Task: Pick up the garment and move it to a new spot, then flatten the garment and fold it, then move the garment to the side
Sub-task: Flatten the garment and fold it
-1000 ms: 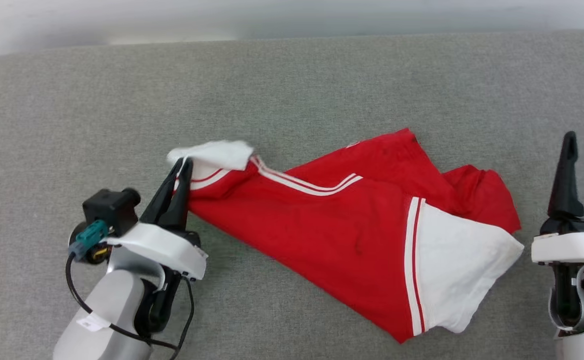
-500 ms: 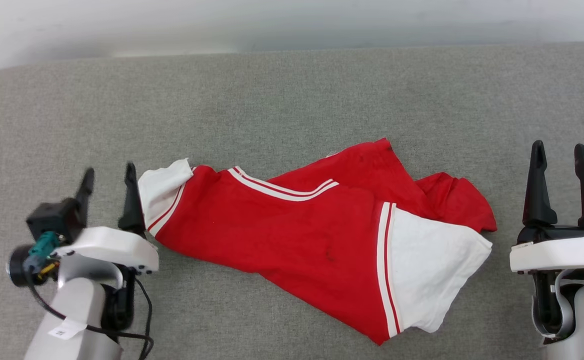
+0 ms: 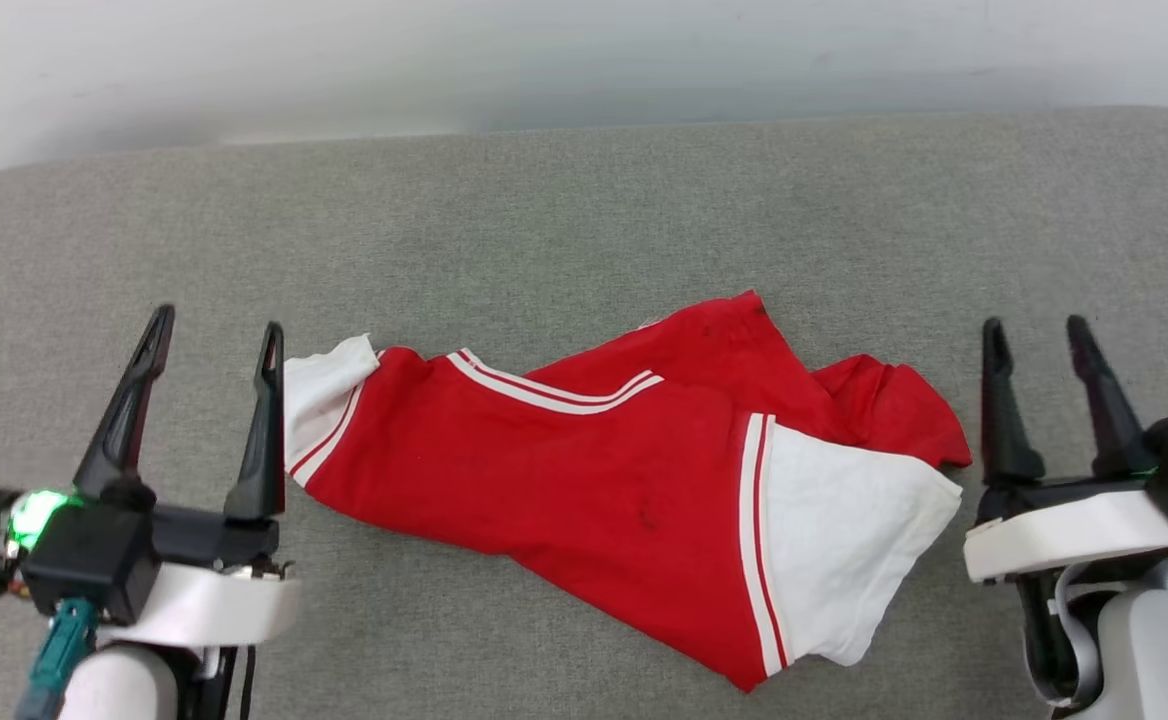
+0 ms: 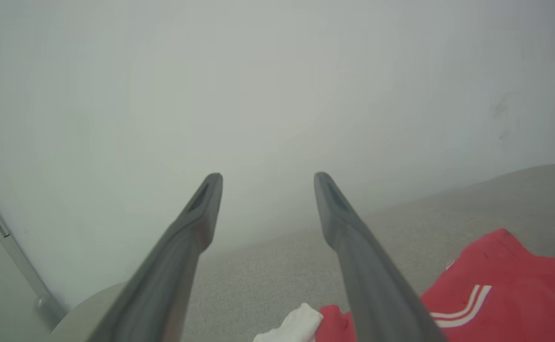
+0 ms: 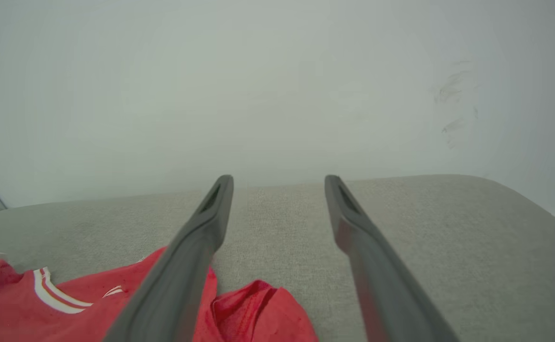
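No readable text or number shows on the garment (image 3: 544,470).

Red shirt (image 3: 584,470), white sleeves, red-white striped trim. Rumpled, folded over itself, lying slantwise mid grey pad (image 3: 584,220), nearer front edge.

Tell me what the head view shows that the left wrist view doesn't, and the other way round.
Head view, not the left wrist view: the garment from end to end, lying crumpled, its large white sleeve, and the right gripper, open beside that sleeve.
Left wrist view, not the head view: a pale frame strip against the wall at lower left.
Both: the left gripper, open and holding nothing, the small white sleeve beside it, red cloth with white stripes, and the grey surface.
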Available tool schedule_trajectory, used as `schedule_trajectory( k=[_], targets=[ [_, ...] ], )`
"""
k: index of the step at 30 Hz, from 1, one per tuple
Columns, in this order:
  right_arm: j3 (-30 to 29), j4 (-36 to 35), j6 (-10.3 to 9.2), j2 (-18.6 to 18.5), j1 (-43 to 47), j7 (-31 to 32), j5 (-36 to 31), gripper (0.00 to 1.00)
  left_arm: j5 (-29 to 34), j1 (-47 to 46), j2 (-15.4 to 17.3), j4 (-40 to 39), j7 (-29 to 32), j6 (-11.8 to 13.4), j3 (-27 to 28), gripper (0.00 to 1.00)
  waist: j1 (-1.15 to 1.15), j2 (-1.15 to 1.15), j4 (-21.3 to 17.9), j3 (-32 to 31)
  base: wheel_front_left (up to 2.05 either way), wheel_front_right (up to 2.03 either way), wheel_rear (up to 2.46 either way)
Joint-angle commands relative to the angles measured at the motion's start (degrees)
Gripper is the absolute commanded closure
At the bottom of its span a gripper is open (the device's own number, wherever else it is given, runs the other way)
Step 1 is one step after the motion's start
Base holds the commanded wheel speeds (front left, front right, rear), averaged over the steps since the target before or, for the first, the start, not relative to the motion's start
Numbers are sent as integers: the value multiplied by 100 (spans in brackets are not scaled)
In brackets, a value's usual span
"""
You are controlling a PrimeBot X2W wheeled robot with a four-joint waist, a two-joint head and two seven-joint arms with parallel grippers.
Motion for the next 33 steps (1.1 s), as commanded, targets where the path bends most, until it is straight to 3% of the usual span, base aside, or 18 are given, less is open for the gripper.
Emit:
schedule_trajectory(
  k=[1,4,7,9,10,12,15,19,24,32,33],
  targets=[
    [45,-35,-2,7,103,72,-88,0,50,116,-57,-92,-12,32,59,0,0,0,-28,-6,0,0,0],
    [137,-136,-2,-58,214,451,-214,0,95,349,-206,-217,-12,79,188,0,0,0,-58,0,0,0,0],
    [349,-308,-2,-228,388,1383,-214,0,116,437,-296,-267,-12,37,281,0,0,0,-66,16,0,0,0],
    [510,-497,-2,-359,532,2320,-76,0,136,435,-336,-280,-13,0,321,0,0,0,-80,50,0,0,0],
    [658,-923,-2,-601,770,3841,83,0,162,332,-389,-296,-13,-59,355,0,0,0,-77,139,0,0,0],
    [746,-1250,-2,-736,938,4726,218,0,169,244,-416,-300,-13,-105,359,0,0,0,-60,210,0,0,0],
    [572,-1634,-2,-775,990,5468,271,0,190,155,-475,-298,-13,-156,345,0,0,0,-24,333,0,0,0],
    [500,-1623,-2,-594,908,5931,272,0,220,45,-552,-269,-13,-219,305,0,0,0,80,490,0,0,0],
    [539,-1342,-2,-465,804,6066,362,0,223,-44,-587,-240,-12,-262,307,0,0,0,224,598,0,0,0],
    [998,-582,6,-571,714,6033,285,0,246,-129,-647,-225,-12,-336,350,0,0,0,454,759,0,0,0],
    [1045,-461,6,-572,721,6043,274,10,252,-132,-653,-217,-13,-343,353,0,0,0,467,767,0,0,0]
  ],
)
